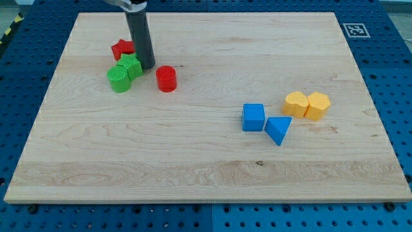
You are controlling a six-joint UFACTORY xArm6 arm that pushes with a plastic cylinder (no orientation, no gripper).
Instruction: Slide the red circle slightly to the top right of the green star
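The red circle (166, 78) stands on the wooden board at the view's upper left. To its left lie two green blocks touching each other: a green star (131, 66) and a green round block (118, 78) just below-left of it. A red star (121, 49) lies above them. My tip (147, 66) rests on the board right beside the green star's right edge, up-left of the red circle, with a small gap to the circle. The rod partly hides the red star's right side.
A blue cube (253, 117) and a blue triangle (279, 129) lie right of the board's middle. Two yellow blocks (307, 104) touch each other further right. The board's edge (206, 201) borders a blue perforated table.
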